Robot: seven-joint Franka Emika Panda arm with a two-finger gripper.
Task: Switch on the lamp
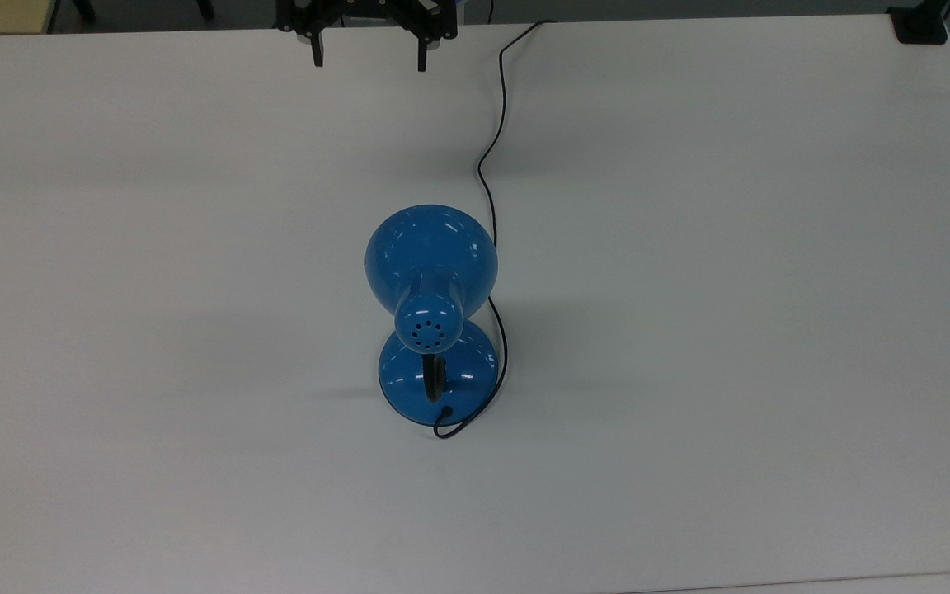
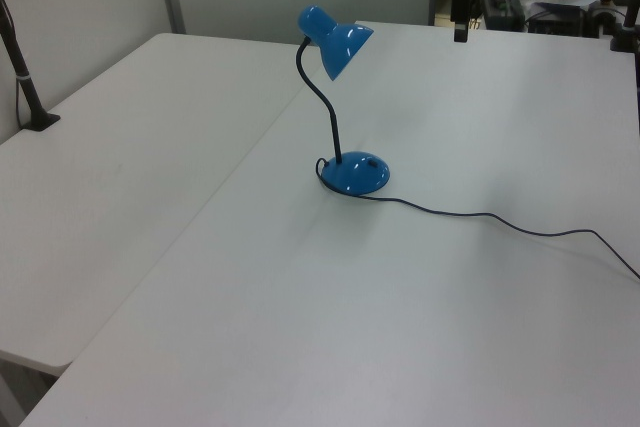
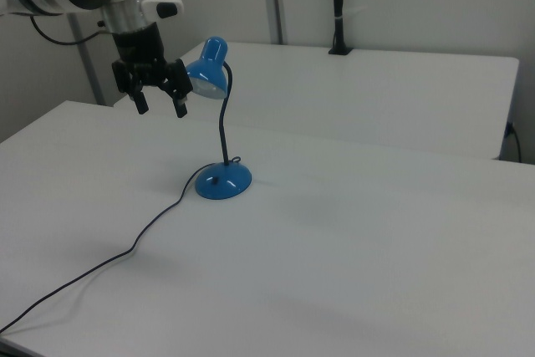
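We wait above the table, nothing gripped.
Our gripper (image 1: 368,51) hangs with fingers spread wide; the lamp's base stands well below and beyond them, reachable for a switch press.

The lamp (image 1: 430,285) cord (image 2: 520,222) runs off the left view's right edge

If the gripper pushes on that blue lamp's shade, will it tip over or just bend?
The lamp will probably bend first: its shade sits on a thin curved gooseneck. A hard push might tip it, since the shade overhangs the small round base. The glossy dome looks slippery for the open gripper.
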